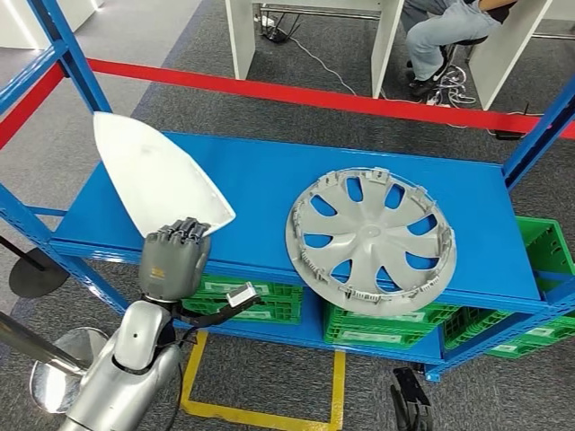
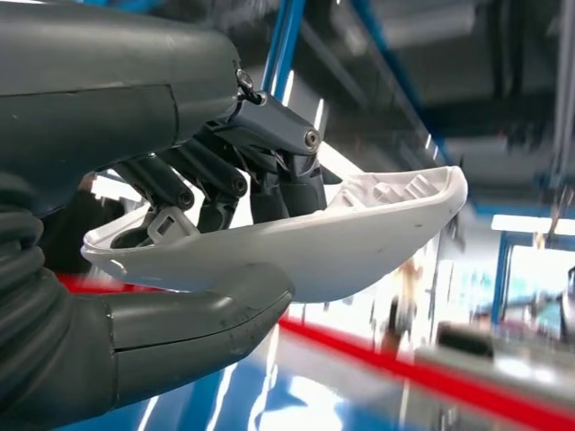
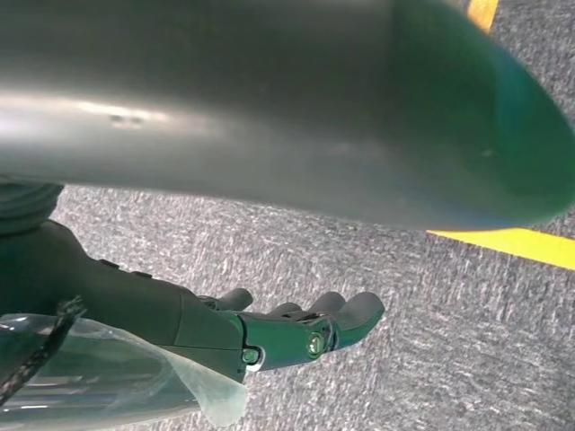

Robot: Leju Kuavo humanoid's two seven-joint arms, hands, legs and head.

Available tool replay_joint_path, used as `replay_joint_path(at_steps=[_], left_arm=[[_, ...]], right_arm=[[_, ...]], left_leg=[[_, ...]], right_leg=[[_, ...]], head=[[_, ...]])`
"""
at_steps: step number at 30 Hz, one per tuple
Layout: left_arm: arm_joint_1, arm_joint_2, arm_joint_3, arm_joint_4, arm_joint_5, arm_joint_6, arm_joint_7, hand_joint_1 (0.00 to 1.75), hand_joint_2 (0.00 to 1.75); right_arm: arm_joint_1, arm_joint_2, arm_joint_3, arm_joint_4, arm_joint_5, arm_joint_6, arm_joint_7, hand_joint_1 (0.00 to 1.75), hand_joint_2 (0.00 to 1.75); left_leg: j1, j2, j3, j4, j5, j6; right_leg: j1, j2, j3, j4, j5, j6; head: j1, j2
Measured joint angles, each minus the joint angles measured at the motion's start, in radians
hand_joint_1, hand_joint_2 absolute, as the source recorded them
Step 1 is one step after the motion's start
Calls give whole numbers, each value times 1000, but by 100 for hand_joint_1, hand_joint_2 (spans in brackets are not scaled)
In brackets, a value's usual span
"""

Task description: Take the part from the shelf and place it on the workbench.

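Grey carpet covers the floor, crossed by a red barrier rail and marked with yellow tape, while white desk legs and a seated person stand beyond, green crates below

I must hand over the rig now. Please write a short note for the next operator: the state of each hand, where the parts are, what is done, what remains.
Left hand: grips the white part at its near edge, thumb under it and fingers on top, and holds it up off the blue shelf.
Right hand: holds nothing, fingers extended, hanging over the grey floor.
Grey wheel cover: lies flat on the shelf, untouched, its near rim over the front edge.
Done: the white part is picked up.
Left: carry it to the workbench and set it down there.
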Motion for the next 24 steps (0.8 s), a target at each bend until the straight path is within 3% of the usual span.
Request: replay_joint_path(at_steps=[8,15,24], left_arm=[[-22,77,-74,-185,-31,-41,69,175,175],[-28,107,-99,-234,-31,-42,82,175,175],[-104,184,-201,-271,-31,-67,193,175,175]], right_arm=[[-1,14,3,0,-13,-5,0,0,0],[-1,18,6,0,-15,-7,0,0,0],[-1,25,6,0,-29,-10,-2,0,0]], left_leg=[[0,0,0,0,0,0],[0,0,0,0,0,0],[0,0,0,0,0,0]], right_leg=[[0,0,0,0,0,0],[0,0,0,0,0,0],[0,0,-1,0,0,0]], head=[[0,0],[0,0],[0,0]])
